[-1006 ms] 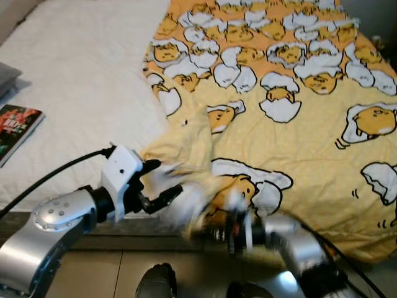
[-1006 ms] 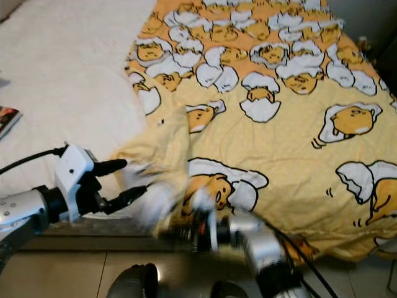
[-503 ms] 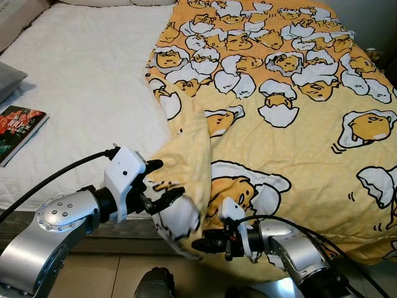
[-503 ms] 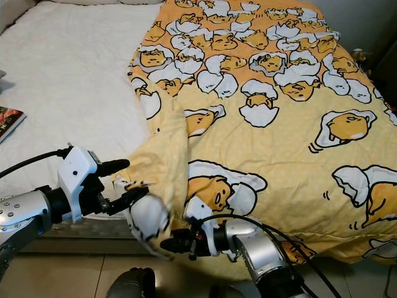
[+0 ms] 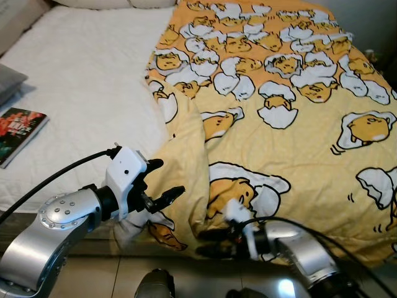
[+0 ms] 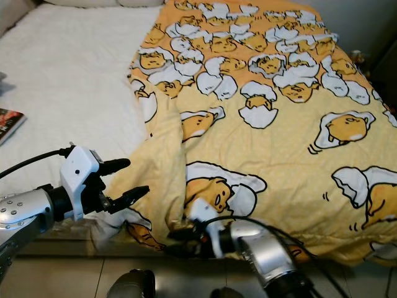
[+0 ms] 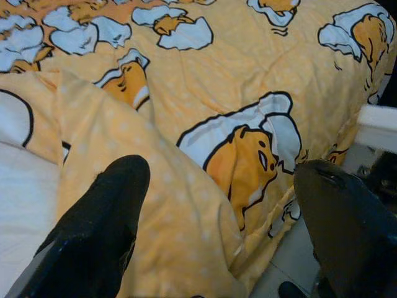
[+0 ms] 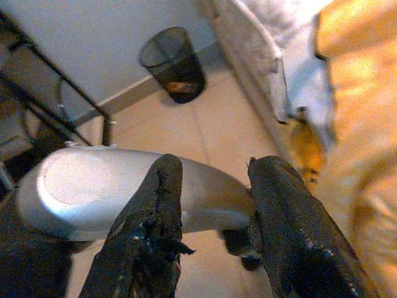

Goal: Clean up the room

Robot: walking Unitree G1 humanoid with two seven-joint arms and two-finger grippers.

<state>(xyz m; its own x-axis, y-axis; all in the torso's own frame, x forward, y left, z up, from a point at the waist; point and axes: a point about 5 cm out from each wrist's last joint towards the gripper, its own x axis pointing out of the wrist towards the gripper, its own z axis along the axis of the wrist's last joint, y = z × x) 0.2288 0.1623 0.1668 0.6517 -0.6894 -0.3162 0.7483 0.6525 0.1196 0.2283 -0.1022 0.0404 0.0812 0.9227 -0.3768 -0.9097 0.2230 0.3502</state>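
A bed (image 5: 80,99) with a white sheet takes up most of the head views, its far end cut off at the top. A yellow blanket (image 5: 298,124) printed with egg characters covers the right side and runs past the right border. Its near-left corner is bunched up in a fold at the bed's foot and drapes over the edge toward the tiled floor (image 5: 111,276).

The left pincer (image 5: 162,180) sits at that bunched corner, fingers spread apart and released, with the cloth lying between and under them; the left wrist view shows the fold between the two fingers (image 7: 99,223). The right pincer (image 5: 208,242) is low at the draped hem, blurred, fingers parted with nothing visibly held.

A book (image 5: 17,127) lies on the sheet at far left, partly cut off. A dark bin (image 8: 173,62) stands on the floor by a wall in the right wrist view.
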